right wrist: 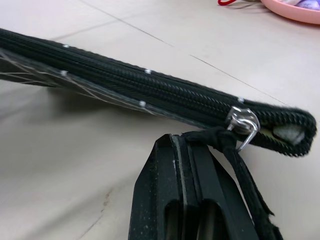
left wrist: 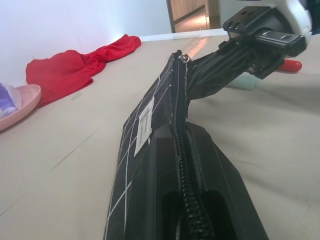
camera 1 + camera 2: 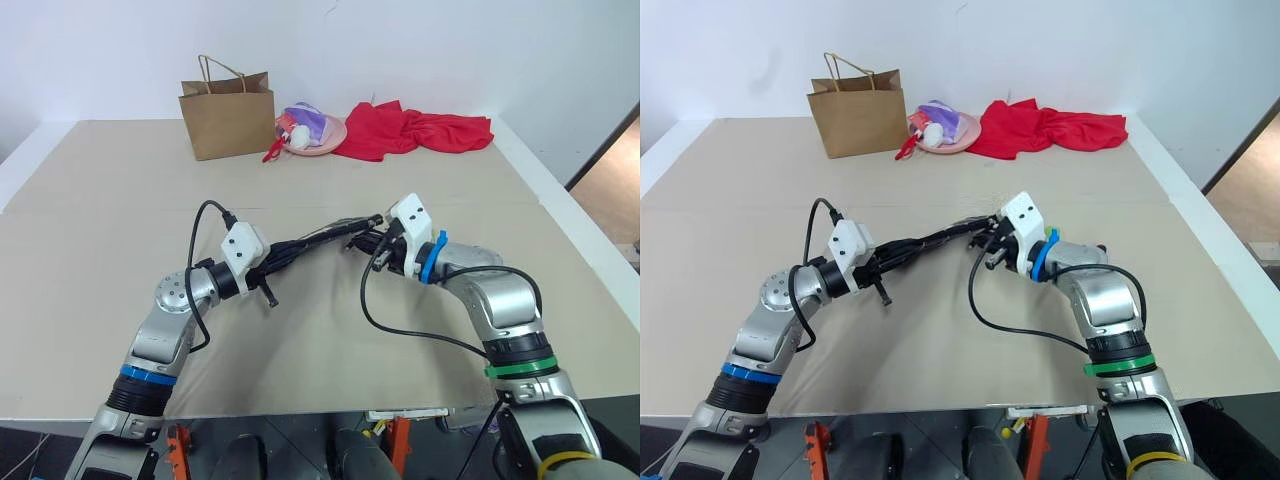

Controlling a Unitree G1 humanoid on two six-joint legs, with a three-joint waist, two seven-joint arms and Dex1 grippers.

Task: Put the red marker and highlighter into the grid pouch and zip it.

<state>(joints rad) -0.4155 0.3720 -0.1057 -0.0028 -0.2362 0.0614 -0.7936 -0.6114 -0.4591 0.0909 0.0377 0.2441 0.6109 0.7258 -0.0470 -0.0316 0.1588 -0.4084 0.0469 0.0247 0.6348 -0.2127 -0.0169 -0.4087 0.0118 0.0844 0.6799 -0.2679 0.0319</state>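
Observation:
The grid pouch (image 3: 325, 235) hangs above the table, stretched between both grippers with its zipper edge up. My left gripper (image 3: 288, 254) is shut on the pouch's near end. My right gripper (image 1: 187, 142) is shut on the black cord pull (image 1: 220, 136), which hangs from the zipper slider (image 1: 242, 122) at the pouch's far end. The zipper teeth look closed along their length. In the left wrist view, behind the right gripper, the red end of the red marker (image 2: 292, 65) and part of the pale green highlighter (image 2: 245, 82) lie on the table.
At the back of the beige table (image 3: 120, 210) stand a brown paper bag (image 3: 228, 118), a pink plate (image 3: 320, 143) with a purple item, and a crumpled red cloth (image 3: 415, 130). The table's right edge (image 3: 570, 220) runs close to my right arm.

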